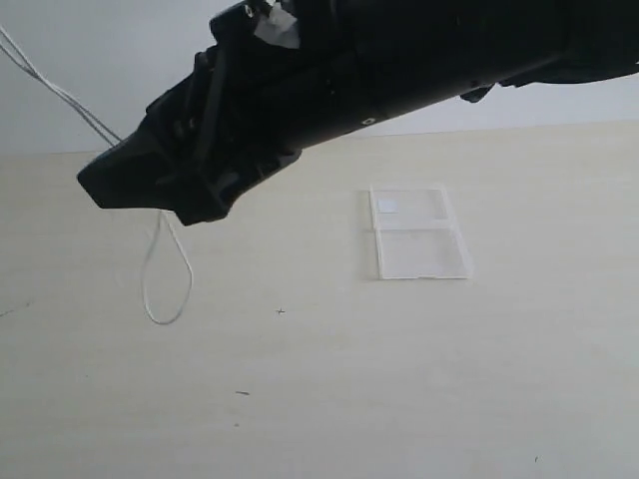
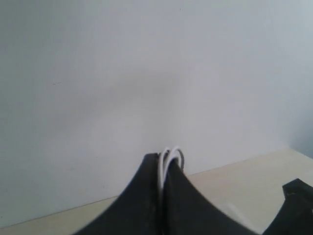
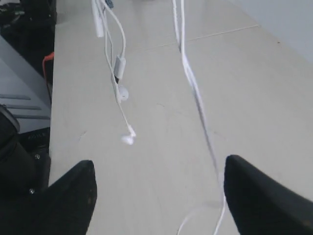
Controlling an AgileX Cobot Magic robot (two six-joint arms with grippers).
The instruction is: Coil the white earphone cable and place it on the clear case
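Observation:
The white earphone cable [image 1: 165,321] runs down from the upper left and hangs in a loop over the tabletop, below my right gripper [image 1: 140,195]. In the right wrist view that gripper [image 3: 159,169] is open, and a cable strand [image 3: 195,95] hangs close to one finger with nothing gripped. Two small earbuds [image 3: 128,138] dangle further off. My left gripper [image 2: 164,156] is shut on a bend of the cable [image 2: 169,152], which pokes out above its tips. The clear case [image 1: 419,254] lies open and flat on the table to the right, apart from the cable.
The right arm [image 1: 399,70] crosses the upper exterior view from the right and hides the wall behind it. The beige table [image 1: 319,399] stretches around the case. A table edge with dark equipment [image 3: 24,147] beside it shows in the right wrist view.

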